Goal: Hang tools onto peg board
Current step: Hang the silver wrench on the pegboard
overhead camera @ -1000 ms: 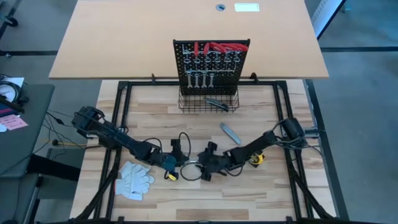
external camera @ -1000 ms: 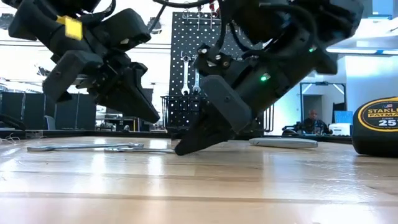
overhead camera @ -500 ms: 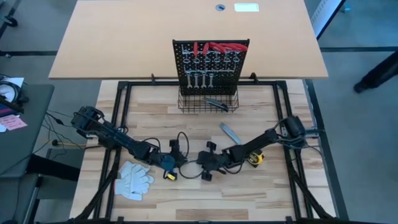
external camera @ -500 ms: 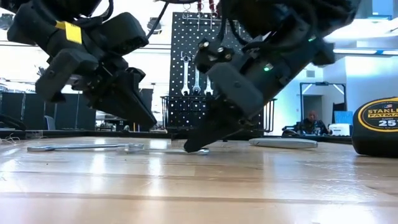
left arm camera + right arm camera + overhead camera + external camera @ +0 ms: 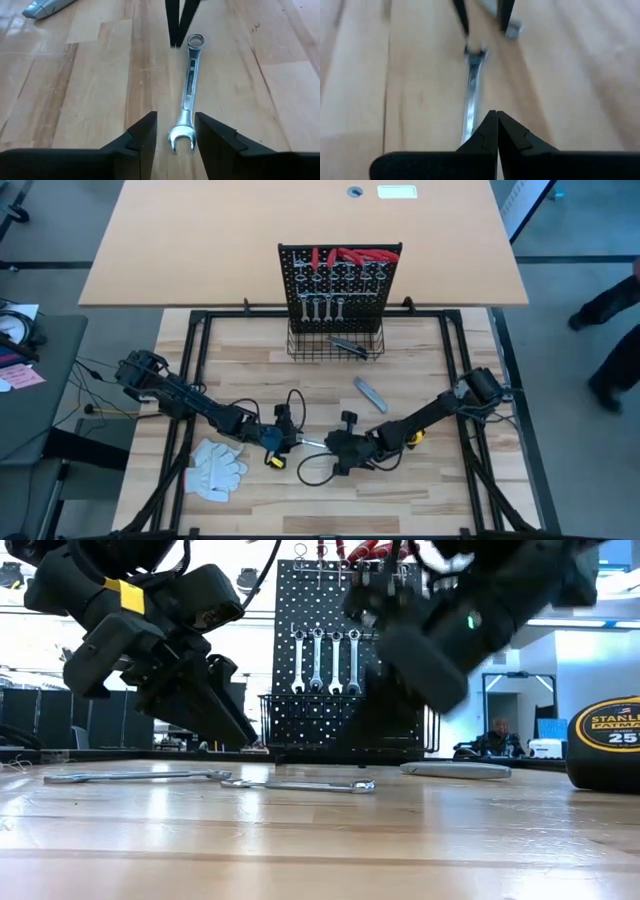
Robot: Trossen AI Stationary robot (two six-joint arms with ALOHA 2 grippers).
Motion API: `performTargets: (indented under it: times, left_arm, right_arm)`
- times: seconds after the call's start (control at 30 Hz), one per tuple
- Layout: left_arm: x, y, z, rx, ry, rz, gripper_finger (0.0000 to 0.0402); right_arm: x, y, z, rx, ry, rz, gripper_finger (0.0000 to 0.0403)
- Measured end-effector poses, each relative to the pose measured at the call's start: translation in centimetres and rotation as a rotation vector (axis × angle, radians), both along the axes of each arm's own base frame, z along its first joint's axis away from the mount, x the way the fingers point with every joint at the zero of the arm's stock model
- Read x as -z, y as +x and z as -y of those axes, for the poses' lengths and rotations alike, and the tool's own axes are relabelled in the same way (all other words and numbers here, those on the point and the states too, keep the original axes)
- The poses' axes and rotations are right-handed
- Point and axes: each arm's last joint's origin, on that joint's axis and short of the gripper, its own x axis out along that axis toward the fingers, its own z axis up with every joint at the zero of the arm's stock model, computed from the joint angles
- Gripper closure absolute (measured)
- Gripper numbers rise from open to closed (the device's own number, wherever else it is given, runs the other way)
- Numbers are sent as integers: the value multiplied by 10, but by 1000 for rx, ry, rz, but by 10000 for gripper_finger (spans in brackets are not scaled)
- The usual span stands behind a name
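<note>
Between the spread left tool fingers, a flat silver wrench.

Left gripper low over the tabletop's near middle, arm reaching in from the left edge, jaws apart. Right gripper just right of it, facing it, arm stretched in from the right, jaws closed, holding nothing.

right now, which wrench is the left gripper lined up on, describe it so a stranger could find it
Start at the peg board and come forward across the wooden table to where the two arms meet. There a silver wrench lies flat between the left gripper and the right gripper. Unlike the wrenches hanging on the board, it lies loose on the wood, open end between the left gripper's open fingers.
</note>
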Motion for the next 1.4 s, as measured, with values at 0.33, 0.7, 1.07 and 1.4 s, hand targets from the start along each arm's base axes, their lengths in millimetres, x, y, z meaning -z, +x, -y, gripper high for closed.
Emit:
performTargets:
  times: [0.33, 0.7, 1.07, 1.4]
  left_arm:
    - [0, 0, 0, 1, 4, -3, 274]
    - [0, 0, 0, -4, 2, -7, 275]
    - [0, 0, 0, -3, 5, -5, 275]
    - [0, 0, 0, -6, 4, -4, 275]
  right_arm:
    - [-35, -22, -17, 35, 13, 47, 330]
    - [21, -38, -14, 62, 49, 69, 166]
    - [51, -23, 0, 14, 145, 41, 157]
    - [51, -30, 2, 17, 172, -66, 289]
